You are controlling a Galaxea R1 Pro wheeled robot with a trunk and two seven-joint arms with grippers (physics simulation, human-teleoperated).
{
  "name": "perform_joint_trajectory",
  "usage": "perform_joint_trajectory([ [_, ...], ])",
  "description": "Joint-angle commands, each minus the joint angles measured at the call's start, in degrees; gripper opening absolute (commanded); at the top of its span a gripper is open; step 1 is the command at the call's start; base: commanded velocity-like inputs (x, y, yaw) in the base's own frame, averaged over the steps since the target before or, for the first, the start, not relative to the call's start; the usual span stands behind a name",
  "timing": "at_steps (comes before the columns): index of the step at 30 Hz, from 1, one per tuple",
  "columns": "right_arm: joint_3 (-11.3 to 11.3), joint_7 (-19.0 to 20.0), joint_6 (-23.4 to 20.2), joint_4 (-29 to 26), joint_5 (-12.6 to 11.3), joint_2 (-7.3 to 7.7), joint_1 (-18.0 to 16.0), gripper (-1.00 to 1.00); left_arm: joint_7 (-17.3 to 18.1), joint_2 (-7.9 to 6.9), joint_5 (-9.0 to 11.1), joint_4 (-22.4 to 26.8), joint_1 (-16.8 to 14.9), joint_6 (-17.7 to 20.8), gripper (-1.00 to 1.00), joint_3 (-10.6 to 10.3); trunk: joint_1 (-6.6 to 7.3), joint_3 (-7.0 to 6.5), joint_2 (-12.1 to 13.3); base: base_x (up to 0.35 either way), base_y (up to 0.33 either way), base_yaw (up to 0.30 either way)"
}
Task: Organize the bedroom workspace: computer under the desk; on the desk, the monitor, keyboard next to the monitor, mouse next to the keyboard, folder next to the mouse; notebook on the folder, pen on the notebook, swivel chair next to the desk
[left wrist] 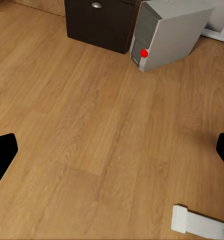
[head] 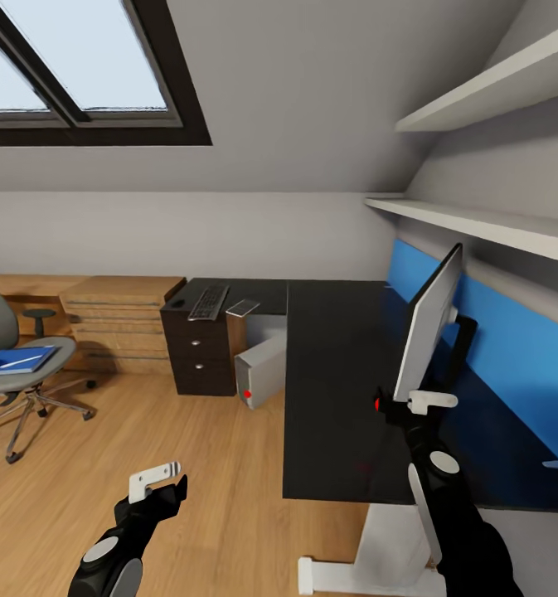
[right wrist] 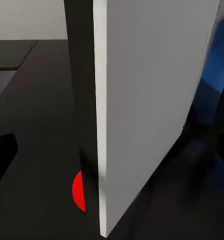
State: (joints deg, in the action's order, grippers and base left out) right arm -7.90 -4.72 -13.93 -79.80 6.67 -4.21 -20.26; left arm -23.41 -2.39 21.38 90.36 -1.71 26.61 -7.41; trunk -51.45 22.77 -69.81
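The monitor (head: 428, 323) stands on the black desk (head: 337, 390), seen edge-on, with a red dot low on its front. My right gripper (head: 407, 404) is open, its fingers either side of the monitor's lower edge (right wrist: 142, 100). My left gripper (head: 157, 485) hangs open over the wooden floor, holding nothing. The keyboard (head: 209, 302) and the mouse (head: 243, 308) lie on the desk's far wing. The grey computer tower (head: 262, 369) stands on the floor under the desk, also in the left wrist view (left wrist: 167, 32). A blue folder (head: 17, 360) lies on the swivel chair (head: 5, 332) at the left.
A dark drawer unit (head: 197, 352) stands under the desk's far wing, beside a wooden dresser (head: 121, 323). The desk's white foot (left wrist: 197, 222) rests on the floor near my left gripper. Shelves (head: 477, 220) hang above the desk and a blue wall panel (head: 511, 332).
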Motion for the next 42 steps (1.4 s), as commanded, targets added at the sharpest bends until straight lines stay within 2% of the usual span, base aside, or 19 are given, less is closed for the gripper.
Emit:
perform_joint_trajectory([
  [1,-0.1,0.0,-0.4,-0.1,0.6,-0.04,0.0,1.00,-0.6,-0.07,0.6,0.1,0.0,0.1,1.00,-0.1,-0.03,0.07,0.0,0.223,0.001,0.000],
  [3,-0.1,-0.5,-0.4,-0.1,0.6,0.02,0.0,1.00,-0.6,-0.07,0.6,0.1,0.0,0.1,1.00,-0.2,-0.03,0.07,0.0,0.122,0.000,0.000],
  [7,-0.1,-3.9,-0.3,0.1,0.6,0.07,0.0,1.00,-0.6,-0.02,0.6,0.1,0.0,0.1,1.00,-0.2,-0.03,0.07,0.0,0.029,0.000,0.000],
  [12,-0.1,-5.5,2.6,0.4,0.6,0.08,0.0,1.00,-0.6,-0.02,0.7,0.1,0.0,0.1,1.00,-0.2,-0.03,0.07,0.0,0.005,0.000,0.000],
  [18,0.0,-7.4,3.4,0.4,0.5,0.05,0.0,1.00,-0.6,0.00,0.6,0.1,0.0,0.1,1.00,-0.2,-0.03,0.07,0.0,0.000,0.000,0.000],
  [28,0.0,-8.1,3.6,0.4,0.5,0.08,0.0,1.00,-0.6,0.02,0.7,0.1,0.0,0.1,1.00,-0.2,-0.03,0.07,0.0,0.115,0.049,0.000],
  [42,0.0,-8.1,3.6,0.4,0.5,0.08,0.0,1.00,-0.6,0.02,0.7,-0.3,0.0,0.1,1.00,-0.2,-0.03,0.07,0.0,0.011,0.011,0.000],
])
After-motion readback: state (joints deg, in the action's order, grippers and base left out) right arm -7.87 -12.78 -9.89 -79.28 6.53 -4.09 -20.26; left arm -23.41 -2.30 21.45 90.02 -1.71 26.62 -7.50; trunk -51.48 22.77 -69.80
